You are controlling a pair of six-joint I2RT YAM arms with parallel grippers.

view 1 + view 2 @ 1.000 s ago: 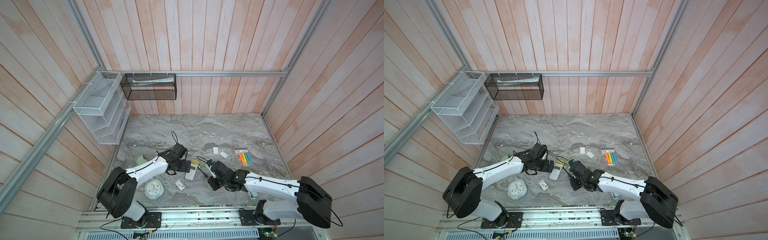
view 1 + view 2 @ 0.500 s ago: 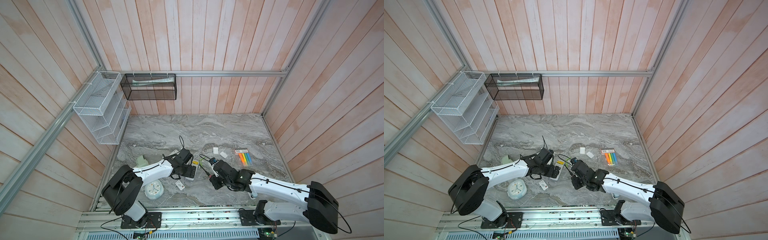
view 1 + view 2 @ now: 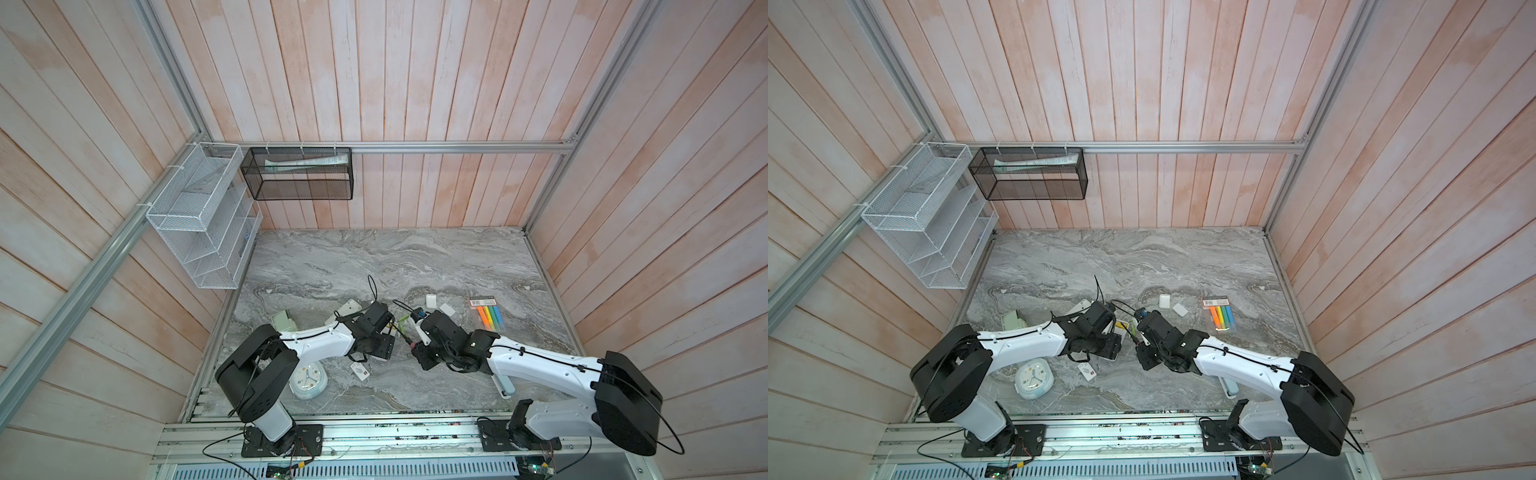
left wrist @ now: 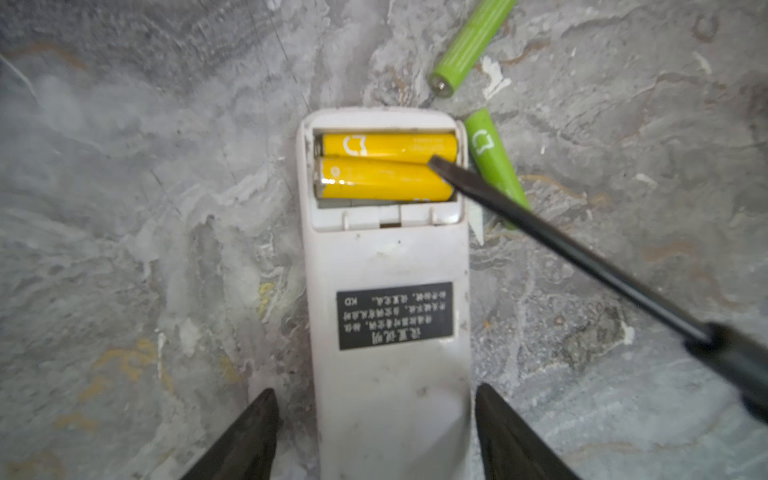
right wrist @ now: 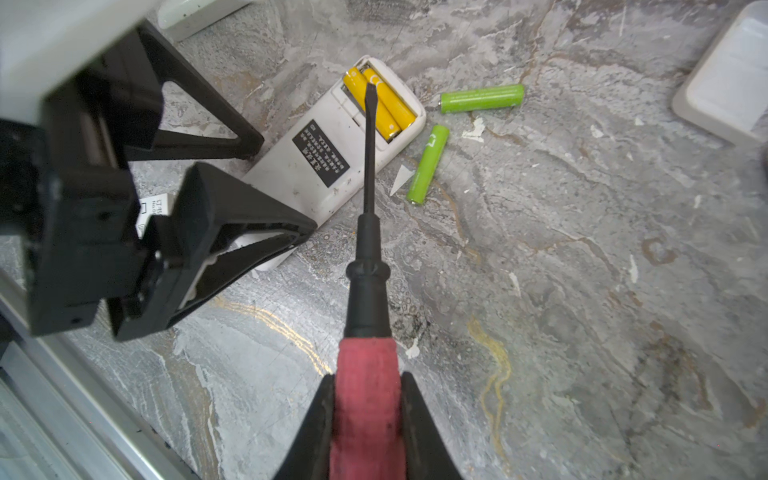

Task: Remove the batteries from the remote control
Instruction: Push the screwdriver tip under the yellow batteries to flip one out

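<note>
- My left gripper (image 4: 374,390) stands partly open, astride the tail end of the remote control (image 4: 386,257). One finger is just beside its edge and the other shows a gap, so I judge it has hold of nothing yet.
- The remote is a scuffed white plastic slab with rounded corners and a black label, lying back-up on the grey veined table (image 5: 582,270). In both top views its long axis runs roughly six to twelve o'clock, with the open battery bay at the twelve o'clock end, away from my left gripper.
- Two yellow batteries (image 4: 384,180) sit in that bay, smooth glossy cylinders lying across the remote, about nine to three o'clock. The one nearer the label sits slightly askew.
- The relation I steer by is the flat tip of the screwdriver (image 5: 368,145). It sits at the seam between the two cells, near their three o'clock end. I cannot tell whether it touches.
- A green battery (image 5: 428,164) lies on the table just beside the remote's three o'clock edge. A second green battery (image 5: 482,97) lies apart from it, past the bay end near one o'clock. Both are already out.
- My right gripper (image 5: 366,376) is clamped on the screwdriver's matte red handle. It is the nearer arm for prying, with the bay at about ten o'clock from it. I think the thin black shaft could skid off the slick cells.
</note>
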